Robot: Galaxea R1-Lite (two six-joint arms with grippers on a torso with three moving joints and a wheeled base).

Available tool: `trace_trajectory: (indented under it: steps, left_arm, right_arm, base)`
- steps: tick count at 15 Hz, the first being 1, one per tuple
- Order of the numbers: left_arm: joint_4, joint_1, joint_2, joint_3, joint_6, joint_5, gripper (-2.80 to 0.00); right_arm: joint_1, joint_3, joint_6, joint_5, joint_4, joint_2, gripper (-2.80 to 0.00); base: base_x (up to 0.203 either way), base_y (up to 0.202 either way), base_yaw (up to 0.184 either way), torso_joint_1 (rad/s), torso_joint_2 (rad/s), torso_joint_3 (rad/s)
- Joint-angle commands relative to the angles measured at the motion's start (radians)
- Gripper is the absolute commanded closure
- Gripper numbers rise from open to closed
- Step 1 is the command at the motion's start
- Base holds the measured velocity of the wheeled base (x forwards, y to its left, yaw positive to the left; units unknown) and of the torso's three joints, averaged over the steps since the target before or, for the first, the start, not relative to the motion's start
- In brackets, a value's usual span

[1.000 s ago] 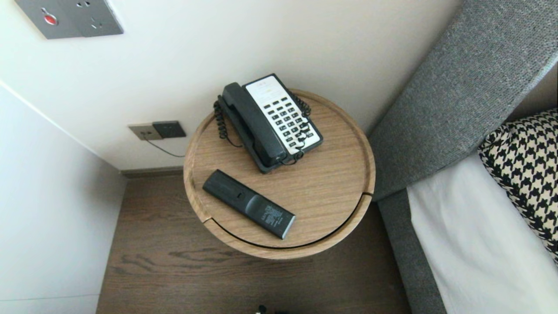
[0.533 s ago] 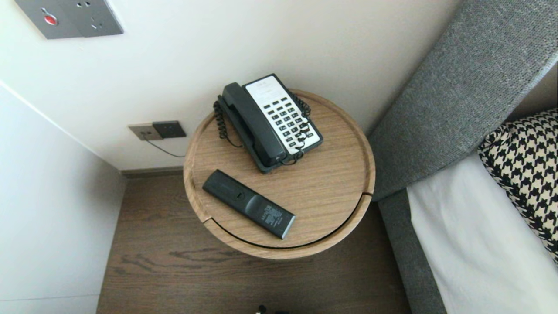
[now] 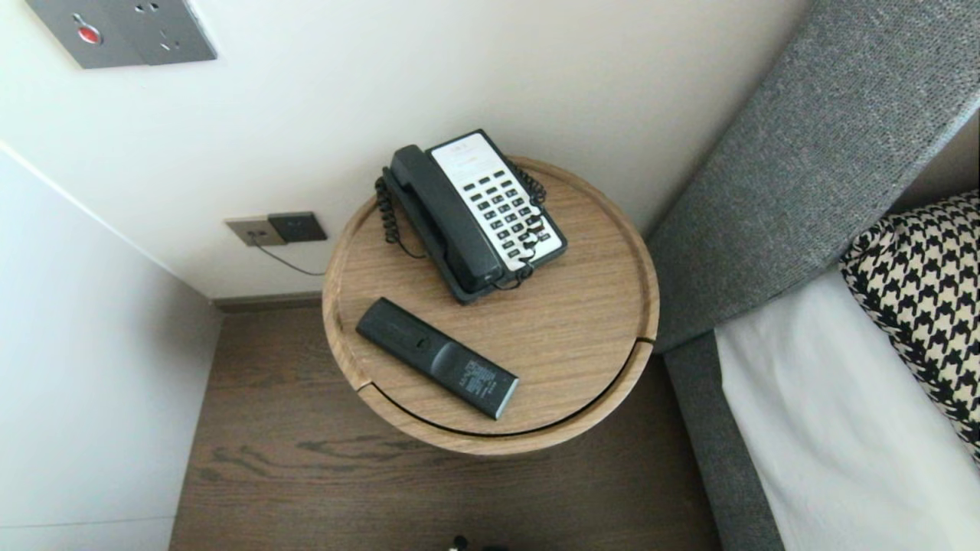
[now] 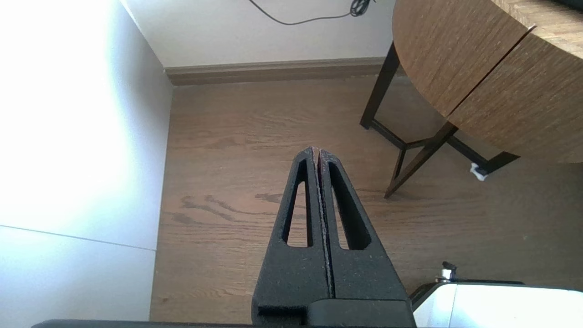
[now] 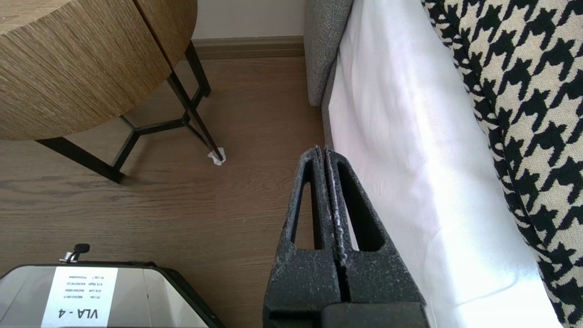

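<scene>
A round wooden side table (image 3: pixel 582 329) carries a black and white desk phone (image 3: pixel 475 214) at the back and a black remote (image 3: pixel 436 358) lying face down near the front left. Neither arm shows in the head view. My left gripper (image 4: pixel 317 150) hangs shut and empty over the wood floor, left of the table's drum (image 4: pixel 492 68). My right gripper (image 5: pixel 321 149) is shut and empty too, low beside the white bed sheet (image 5: pixel 410 150), with the table (image 5: pixel 82 64) off to its other side.
A grey upholstered headboard (image 3: pixel 811 153) and a bed with a houndstooth pillow (image 3: pixel 926 291) stand right of the table. Walls close in at the back and left, with sockets (image 3: pixel 276 228) and a cable. Black table legs (image 4: pixel 410 150) reach the floor. My white base (image 5: pixel 91 296) sits below.
</scene>
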Motion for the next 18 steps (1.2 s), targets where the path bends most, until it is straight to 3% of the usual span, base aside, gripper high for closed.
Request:
trace_trajectory:
  steps: [1, 12, 18]
  left_arm:
    - [-0.001, 0.001, -0.002, 0.0, -0.005, 0.001, 0.0]
    - [0.005, 0.001, -0.002, 0.0, 0.002, 0.001, 0.0]
    - [0.002, 0.001, -0.002, 0.0, -0.011, 0.001, 0.0]
  right_arm:
    - [0.0, 0.0, 0.0, 0.0, 0.0, -0.004, 0.0]
    - [0.0, 0.0, 0.0, 0.0, 0.0, -0.004, 0.0]
    - [0.0, 0.0, 0.001, 0.0, 0.0, -0.004, 0.0]
  base:
    - [0.0, 0.0, 0.0, 0.0, 0.0, 0.0]
    - [0.0, 0.0, 0.0, 0.0, 0.0, 0.0]
    - [0.0, 0.0, 0.0, 0.001, 0.0, 0.164]
